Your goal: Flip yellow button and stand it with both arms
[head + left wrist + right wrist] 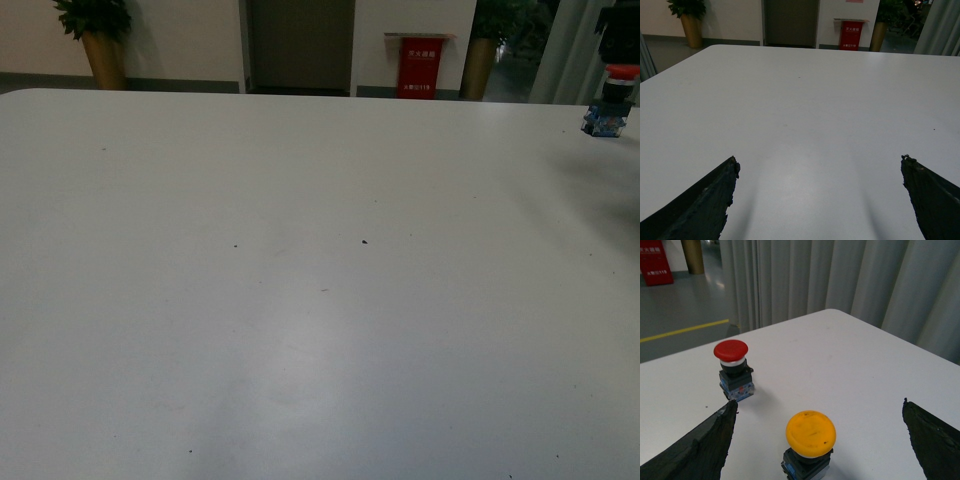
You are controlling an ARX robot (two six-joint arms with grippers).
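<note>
White table (pixel 850 360), yellow button (pixel 810 434) upright btwn wide-open right gripper (pixel 817 440) fingers, untouched; left gripper (pixel 817 200) wide open, empty.

One white counter (pixel 300 300) carries two push-button switches: one yellow button (pixel 810 437) and one red button (pixel 732 367), both standing cap up. Only the red one shows in the front view, at the far right edge. Two end effectors are in view, the left end effector (pixel 817 200) and the right end effector (pixel 817 440), each showing two dark fingers. Beyond the counter stand two potted plants (pixel 97 35) and one red box (pixel 421 65).
</note>
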